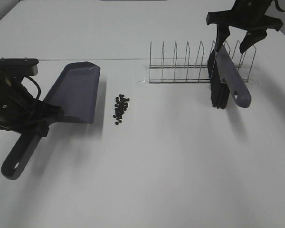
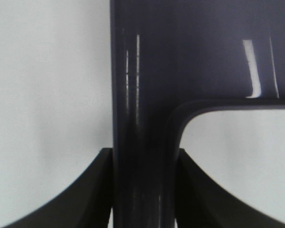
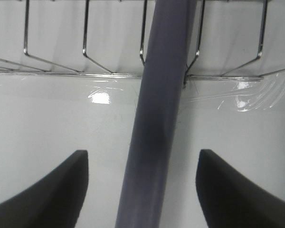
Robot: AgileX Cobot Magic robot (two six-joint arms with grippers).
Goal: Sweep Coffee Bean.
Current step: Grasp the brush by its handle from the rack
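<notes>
The coffee beans (image 1: pixel 121 109) lay on the white table (image 1: pixel 180 175) left of centre, in a loose, narrow cluster. Its long axis ran from far to near, with the near end drifting slightly left. Just left of them, apart, ran the right long edge of the dark dustpan (image 1: pixel 78 90), roughly parallel to the cluster. The pan's handle pointed toward the near left. The left gripper (image 1: pixel 35 126) pinched that handle, both fingers (image 2: pixel 92 190) pressed against its sides. Bare tabletop stretched near and right of the beans. Farther right stood a wire rack (image 1: pixel 190 71) with a brush (image 1: pixel 232 78) leaning in it, bristles down. The right gripper (image 1: pixel 231 50) hung over the brush handle, jaws spread and clear of it on both sides.
</notes>
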